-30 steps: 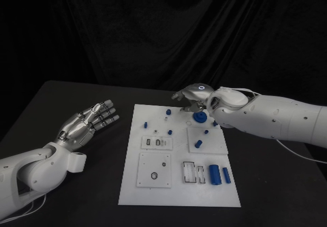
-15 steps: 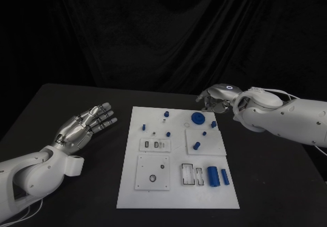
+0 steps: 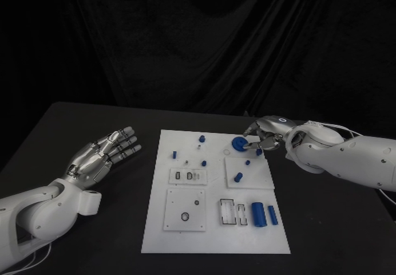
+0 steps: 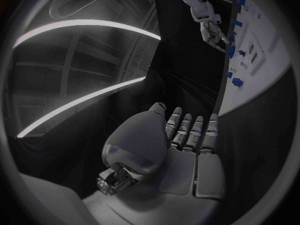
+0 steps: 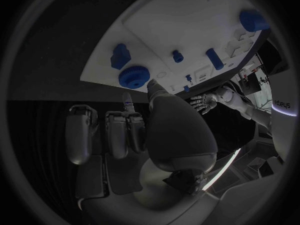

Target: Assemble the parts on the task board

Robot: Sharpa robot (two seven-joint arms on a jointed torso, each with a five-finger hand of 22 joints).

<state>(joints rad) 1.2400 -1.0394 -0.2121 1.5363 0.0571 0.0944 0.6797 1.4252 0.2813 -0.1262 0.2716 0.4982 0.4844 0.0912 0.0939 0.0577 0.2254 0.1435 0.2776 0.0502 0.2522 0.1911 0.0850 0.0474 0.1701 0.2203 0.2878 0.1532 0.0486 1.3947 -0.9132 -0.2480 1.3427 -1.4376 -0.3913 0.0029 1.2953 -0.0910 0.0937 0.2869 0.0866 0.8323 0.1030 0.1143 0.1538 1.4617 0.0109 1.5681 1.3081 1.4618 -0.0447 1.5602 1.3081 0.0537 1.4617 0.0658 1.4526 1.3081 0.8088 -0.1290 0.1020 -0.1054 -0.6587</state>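
Observation:
The white task board (image 3: 214, 229) lies in the middle of the black table, with several small blue parts on it. A blue gear (image 3: 239, 144) sits near its far right corner. My right hand (image 3: 265, 133) hovers at that corner with thumb and fingertips just beside the gear (image 5: 134, 77), nothing held between them; whether they touch it I cannot tell. A blue block (image 5: 120, 56) lies next to the gear. My left hand (image 3: 104, 152) is held thumb side up, left of the board, fingers straight and apart (image 4: 181, 145), holding nothing.
A thick blue cylinder (image 3: 257, 213) and a slim blue bar (image 3: 272, 215) lie at the board's near right. Short blue pegs (image 3: 201, 137) (image 3: 174, 153) (image 3: 237, 177) stand further up. Square inset plates (image 3: 186, 209) carry slots. Black table surrounds the board.
My right hand lifted off the gear and drew back to the right, then came down again beside the gear. The left hand has hardly moved.

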